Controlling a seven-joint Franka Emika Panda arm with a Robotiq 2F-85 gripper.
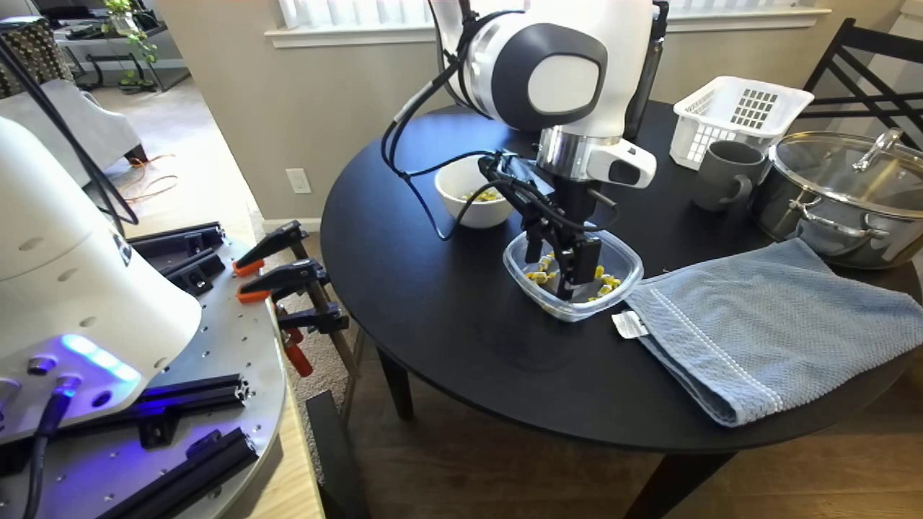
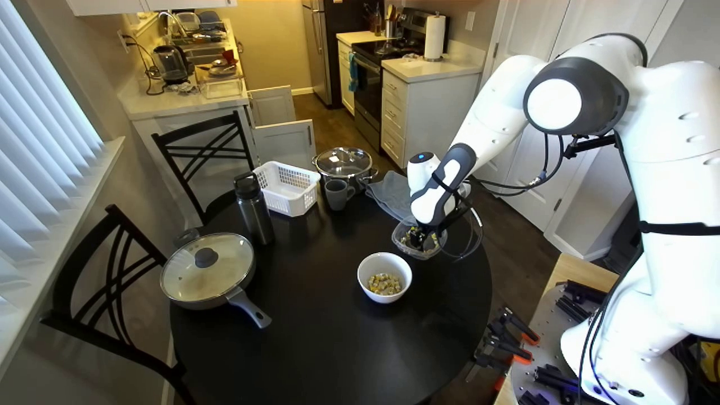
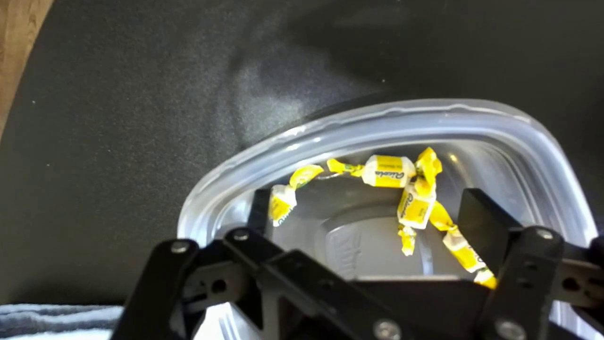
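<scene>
The black two-fingered gripper (image 3: 367, 208) stands inside a clear oblong plastic tub (image 3: 387, 122), jaws spread wide — yellow-and-white wrapped candies (image 3: 389, 171) lie between them. In an exterior view, a folded blue-grey cloth (image 1: 779, 324) lies near the tub's right side.

Beige wall (image 1: 346, 108), window blinds (image 2: 42, 135), black chair (image 1: 887, 42), wood floor (image 1: 476, 476), perhaps a grey sofa (image 1: 90, 130)

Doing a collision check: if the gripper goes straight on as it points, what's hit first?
Probably the wrapped candies in the plastic container; in the wrist view, one shows close by each of the open fingers. Depth is unclear: the container's bottom could come first.
</scene>
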